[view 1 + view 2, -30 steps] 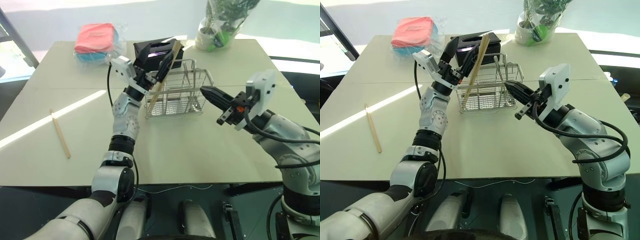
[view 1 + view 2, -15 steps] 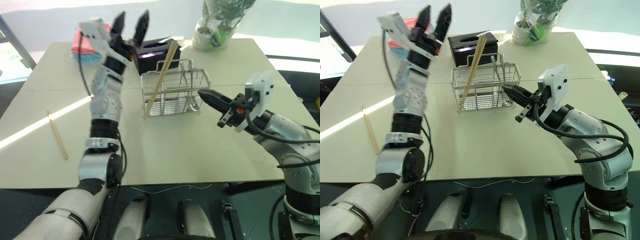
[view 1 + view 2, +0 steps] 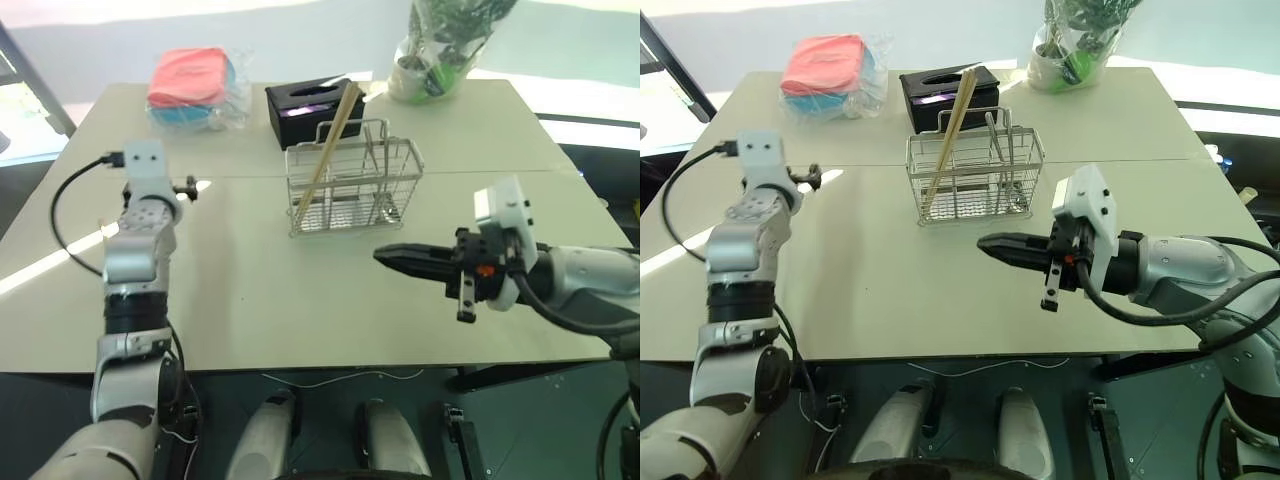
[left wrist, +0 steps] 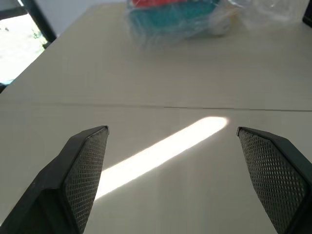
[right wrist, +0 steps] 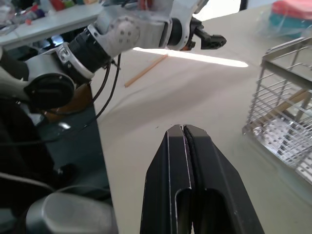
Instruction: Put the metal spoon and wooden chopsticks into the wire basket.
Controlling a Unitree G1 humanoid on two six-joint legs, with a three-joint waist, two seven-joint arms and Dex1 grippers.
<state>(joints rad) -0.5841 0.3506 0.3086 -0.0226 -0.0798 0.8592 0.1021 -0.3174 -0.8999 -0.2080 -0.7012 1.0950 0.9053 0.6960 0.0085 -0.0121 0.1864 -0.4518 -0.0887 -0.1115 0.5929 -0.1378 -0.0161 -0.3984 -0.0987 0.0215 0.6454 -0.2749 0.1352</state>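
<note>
The wire basket (image 3: 350, 190) stands mid-table. Two of the wooden chopsticks (image 3: 330, 148) lean in its left part, and the metal spoon (image 3: 992, 140) stands upright in its right part. Another chopstick (image 5: 146, 70) lies flat on the table near my left arm, which hides it in the head views. My left gripper (image 4: 173, 130) hovers over bare table at the left, open wide and empty. My right gripper (image 3: 382, 257) is shut and empty. It points toward my left, over the table in front of the basket and nearer to me.
A black tissue box (image 3: 305, 105) sits right behind the basket. A pink and teal bundle in clear plastic (image 3: 195, 80) lies at the back left. A wrapped potted plant (image 3: 440, 50) stands at the back right. A sunlit stripe (image 4: 161, 153) crosses the table under my left gripper.
My left arm has left the chopsticks in the basket, risen, then swung left and down over the table's left side, still open. My right gripper, still shut, has drawn back and turned leftward.
</note>
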